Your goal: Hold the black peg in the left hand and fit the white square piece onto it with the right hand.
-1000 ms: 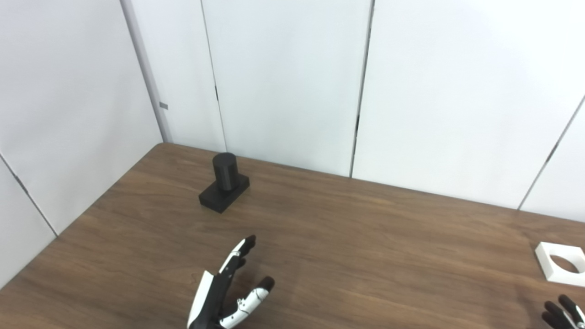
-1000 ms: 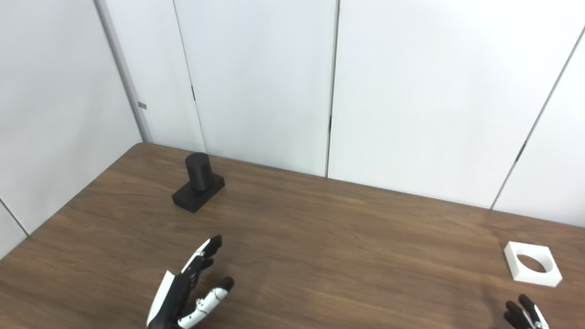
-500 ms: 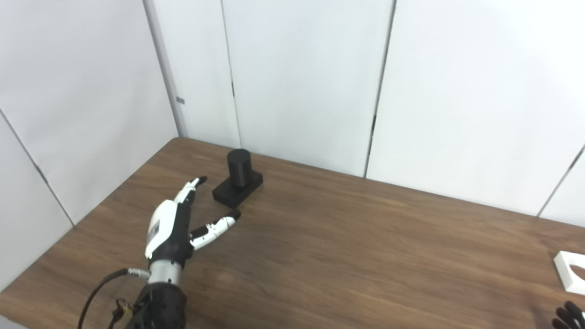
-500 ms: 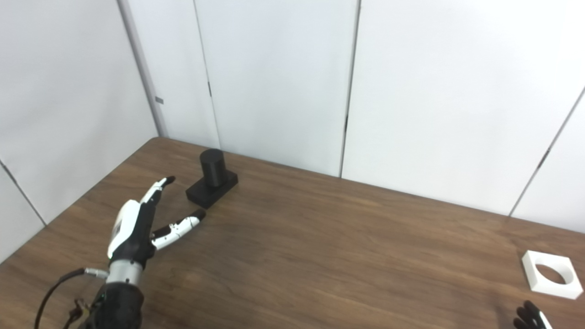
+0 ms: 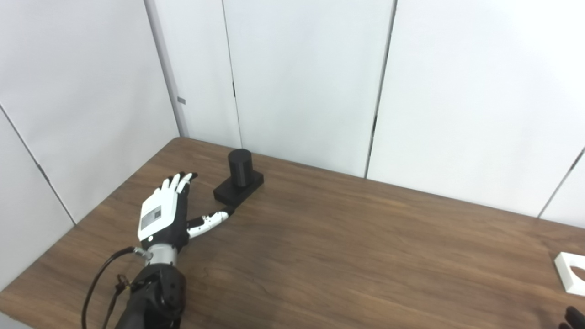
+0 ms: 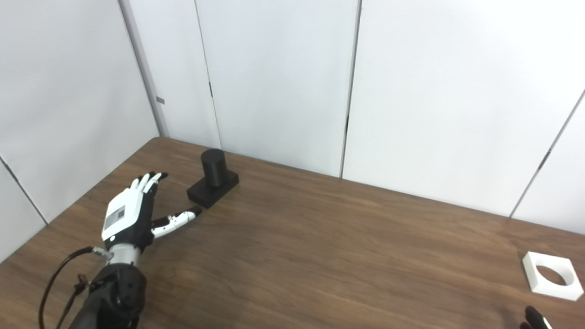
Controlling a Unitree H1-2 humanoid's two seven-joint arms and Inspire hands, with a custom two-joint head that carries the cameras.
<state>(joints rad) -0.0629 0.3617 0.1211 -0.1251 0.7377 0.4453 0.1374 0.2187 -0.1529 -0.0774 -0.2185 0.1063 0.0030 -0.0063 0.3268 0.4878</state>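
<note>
The black peg [image 5: 239, 179], a round post on a square black base, stands upright on the brown table [image 5: 343, 256] near its far left corner. My left hand [image 5: 168, 211] is open, fingers spread, just left of and in front of the peg; its thumb tip reaches close to the base's near corner. The white square piece [image 6: 551, 275] with a round hole lies flat at the far right of the table. Only the fingertips of my right hand [image 6: 534, 317] show at the bottom right corner, near the white piece; its state is hidden.
White wall panels [image 5: 297, 77] close off the table at the back and left. The left table edge [image 5: 41, 265] runs close to my left arm. A black cable [image 5: 98, 288] loops from the left wrist.
My left hand has reached forward and left from the bottom centre to beside the peg, then turned its back upward. The camera shifted left. The right fingertips sank lower in the corner.
</note>
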